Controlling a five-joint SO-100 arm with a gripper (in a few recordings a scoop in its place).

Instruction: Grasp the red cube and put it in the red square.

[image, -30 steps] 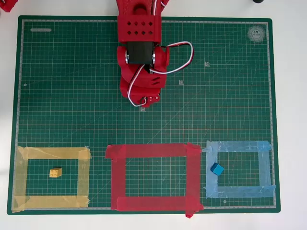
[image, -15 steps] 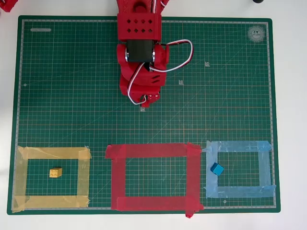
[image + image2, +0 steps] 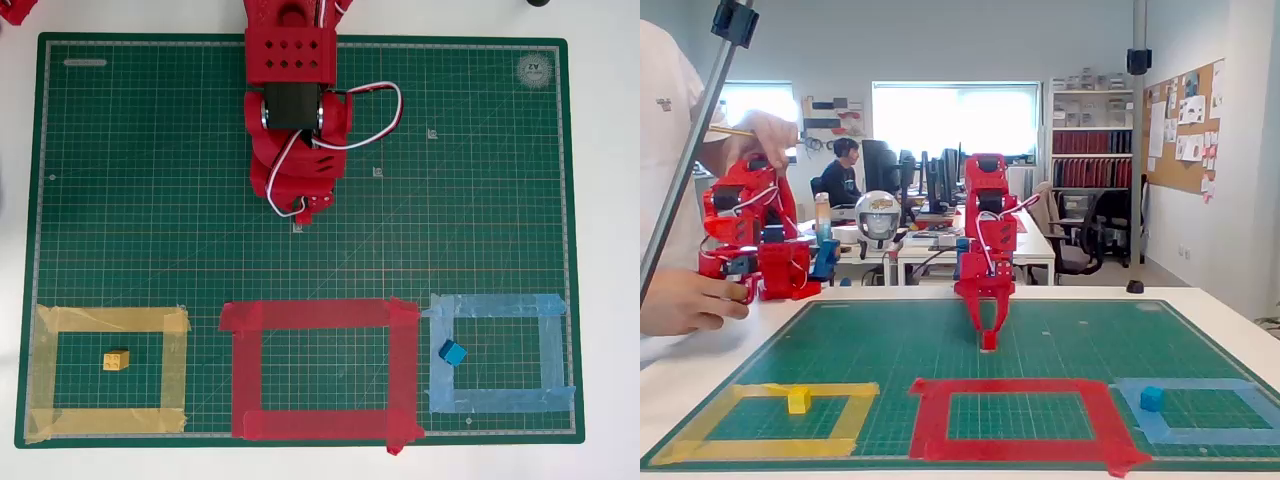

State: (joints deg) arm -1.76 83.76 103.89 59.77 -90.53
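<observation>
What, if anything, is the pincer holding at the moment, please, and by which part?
It cannot be told: the pincer points down at the green mat, and something red sits at its tips, indistinguishable from the fingers.

Daylight is pouring through the wide window (image 3: 955,120) at the back, where a person (image 3: 843,172) is sitting among desks, beside bookshelves (image 3: 1090,130) and a corkboard (image 3: 1185,125).

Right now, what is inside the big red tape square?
Only bare green cutting mat shows inside the large red tape square. Nothing covers that area, so nothing is hidden there.
</observation>
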